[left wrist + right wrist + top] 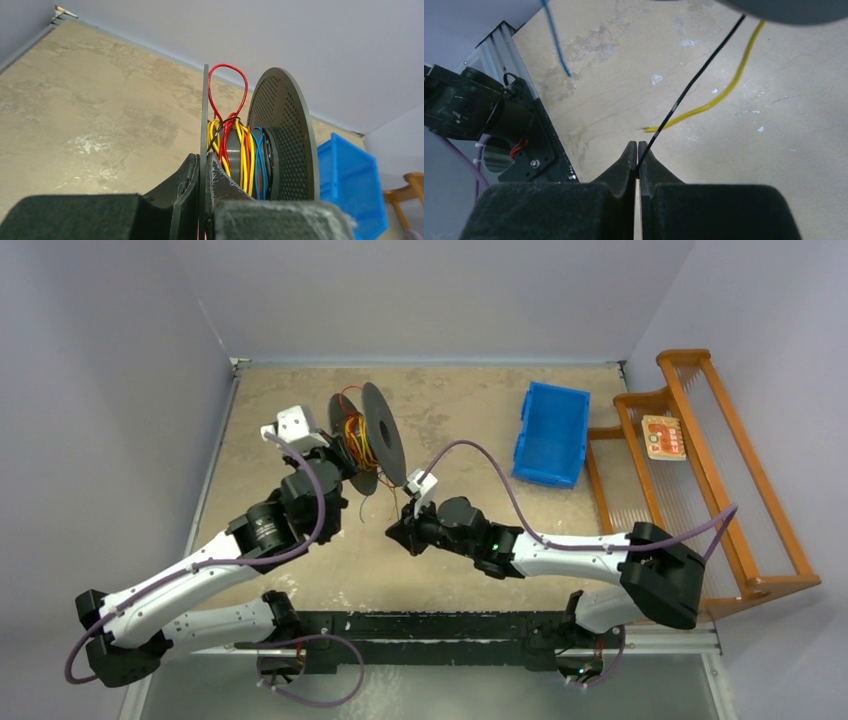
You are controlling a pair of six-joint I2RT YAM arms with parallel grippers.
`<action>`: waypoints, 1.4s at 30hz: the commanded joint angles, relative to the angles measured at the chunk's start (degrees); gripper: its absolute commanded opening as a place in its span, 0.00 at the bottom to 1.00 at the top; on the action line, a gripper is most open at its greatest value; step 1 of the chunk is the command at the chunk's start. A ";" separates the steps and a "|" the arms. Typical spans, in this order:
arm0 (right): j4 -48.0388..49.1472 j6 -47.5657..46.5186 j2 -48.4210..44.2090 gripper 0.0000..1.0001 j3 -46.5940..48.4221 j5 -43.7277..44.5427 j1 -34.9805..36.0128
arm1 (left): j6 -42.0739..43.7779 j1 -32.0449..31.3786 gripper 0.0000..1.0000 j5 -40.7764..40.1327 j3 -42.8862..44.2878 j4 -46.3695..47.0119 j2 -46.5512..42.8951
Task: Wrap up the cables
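Mottled tan table [470, 400], blue bin [550, 435] and wooden rack [720, 470] (card [663, 437] illegible) at right: left gripper [202, 160] clamps the spool [383, 435] by one flange, cables [243, 150] wound on its hub, right gripper [637, 147] pinching the black strand [694, 80].

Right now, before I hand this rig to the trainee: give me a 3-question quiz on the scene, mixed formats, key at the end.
1. True or false: the right gripper is shut on the yellow wire.
2. What does the left gripper clamp? A) one flange of the black spool B) the blue bin C) the wooden rack
3. Fill in: the wire loop standing above the spool's windings is ___.
Key: 1 false, it pinches the black wire; 2 A; 3 red.
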 commanded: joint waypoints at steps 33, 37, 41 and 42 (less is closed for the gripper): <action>-23.60 -3.93 -10.57 0.00 21.26 13.11 5.78 | 5.35 -0.11 0.00 2.75 -0.16 -7.03 13.69; -19.33 -1.60 -10.53 0.00 19.02 15.02 5.82 | 3.26 -0.07 0.00 5.69 -0.62 -7.28 13.77; -16.58 -0.39 -9.85 0.00 17.50 18.07 5.78 | 2.00 -0.20 0.00 7.34 -1.54 -7.21 13.50; -16.25 -0.34 -9.70 0.00 17.23 19.11 5.78 | 2.01 -0.16 0.00 7.65 -1.83 -7.25 13.45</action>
